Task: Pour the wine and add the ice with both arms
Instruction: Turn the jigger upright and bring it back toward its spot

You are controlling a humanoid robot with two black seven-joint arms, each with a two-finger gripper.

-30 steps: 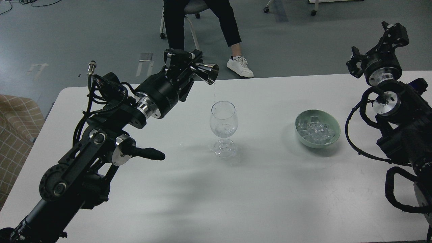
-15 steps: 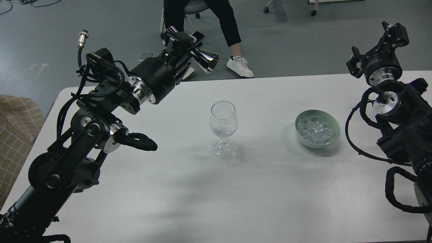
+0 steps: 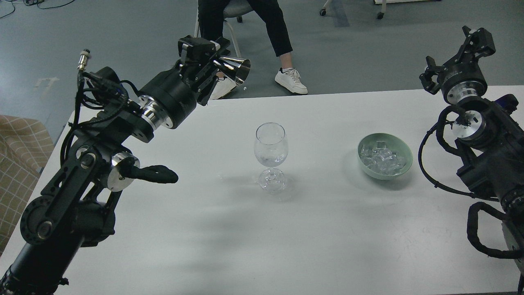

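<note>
The ice (image 3: 384,157) sits heaped in the green bowl (image 3: 403,147) on the white table (image 3: 327,229), right of the wine glass (image 3: 271,153), which stands upright mid-table with a little clear liquid low in its bowl. My left gripper (image 3: 213,65) is clenched on the shiny metal measuring cup (image 3: 235,70), held tipped on its side, mouth to the right, over the table's far edge and well apart from the glass. My right gripper (image 3: 454,61) hangs high beyond the bowl; its prongs look spread with nothing between them.

The pour looks finished, I judge, so the ice is next — I should bring my right arm down over the bowl's middle, close on a single cube without nudging the rim, and carry it low to the glass so it drops in gently.

A second ago the cup was right above the glass with a thin stream falling in; since then my left arm has drawn up and back to the left — the stream is gone. Right arm, glass and bowl are unchanged.
</note>
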